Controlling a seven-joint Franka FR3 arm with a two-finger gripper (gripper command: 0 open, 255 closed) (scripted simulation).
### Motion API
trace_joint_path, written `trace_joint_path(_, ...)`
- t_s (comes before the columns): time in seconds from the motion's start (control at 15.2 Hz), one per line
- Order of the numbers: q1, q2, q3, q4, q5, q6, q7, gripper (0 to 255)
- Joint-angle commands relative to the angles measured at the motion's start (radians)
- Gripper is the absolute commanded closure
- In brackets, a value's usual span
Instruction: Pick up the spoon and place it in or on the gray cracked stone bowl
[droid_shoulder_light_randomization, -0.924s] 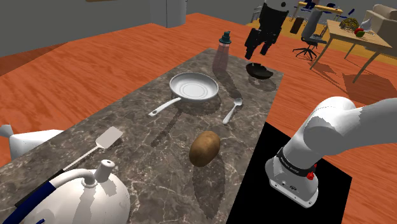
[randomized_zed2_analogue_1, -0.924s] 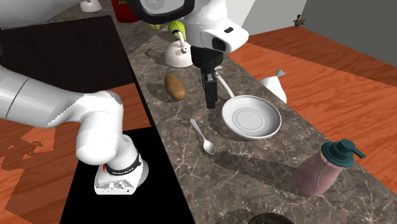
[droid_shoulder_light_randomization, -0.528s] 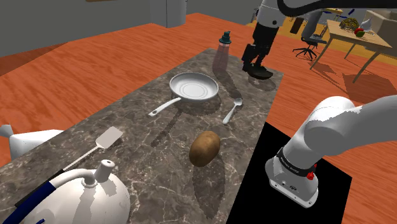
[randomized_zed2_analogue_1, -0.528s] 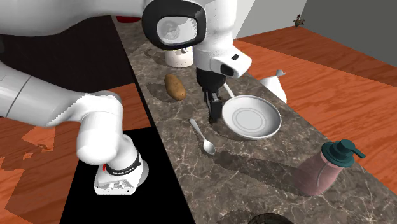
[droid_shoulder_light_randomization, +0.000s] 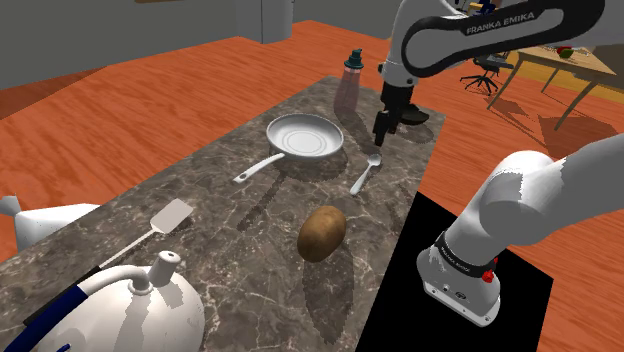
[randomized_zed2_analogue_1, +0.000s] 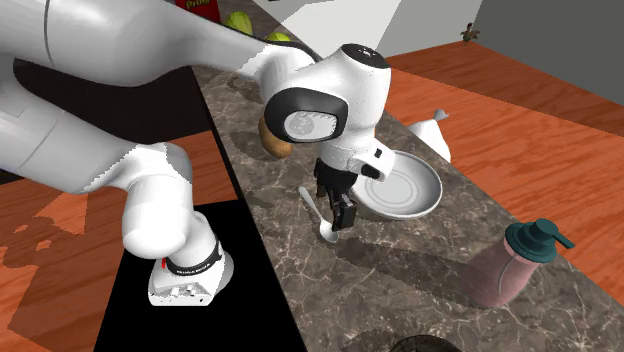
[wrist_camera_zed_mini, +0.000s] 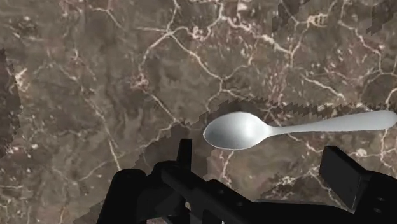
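A silver spoon (droid_shoulder_light_randomization: 365, 176) lies flat on the dark marble counter (droid_shoulder_light_randomization: 230, 215), between the pan and the counter's near edge. My black gripper (droid_shoulder_light_randomization: 381, 133) hangs open just above the spoon's bowl end (randomized_zed2_analogue_1: 328, 232). In the wrist view the spoon (wrist_camera_zed_mini: 254, 130) lies crosswise just ahead of the fingertips (wrist_camera_zed_mini: 184, 153), its handle reaching past the other finger; neither finger touches it. The dark bowl (droid_shoulder_light_randomization: 422, 119) sits at the counter's far end, partly hidden behind my wrist. Its rim (randomized_zed2_analogue_1: 420, 343) also peeks in at the second exterior view's lower edge.
A white frying pan (droid_shoulder_light_randomization: 305, 137) lies beside the spoon, with a pink soap dispenser (droid_shoulder_light_randomization: 350, 80) beyond it. A potato (droid_shoulder_light_randomization: 322, 233), a spatula (droid_shoulder_light_randomization: 165, 222) and a white kettle (droid_shoulder_light_randomization: 140, 305) lie further along the counter. The black stand (droid_shoulder_light_randomization: 455, 290) sits by the counter's edge.
The arm has come down from high above the spoon and is now low over the spoon's bowl end. The spoon and the other things have not moved.
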Motion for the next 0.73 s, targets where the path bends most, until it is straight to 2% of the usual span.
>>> trace_joint_path(0.0, 0.008, 0.049, -0.021, -0.025, -0.011, 0.043, -0.050, 0)
trace_joint_path(0.13, 0.012, 0.086, -0.034, -0.040, -0.018, 0.075, -0.081, 0)
trace_joint_path(0.66, 0.009, 0.137, -0.048, -0.113, -0.028, 0.198, -0.082, 0)
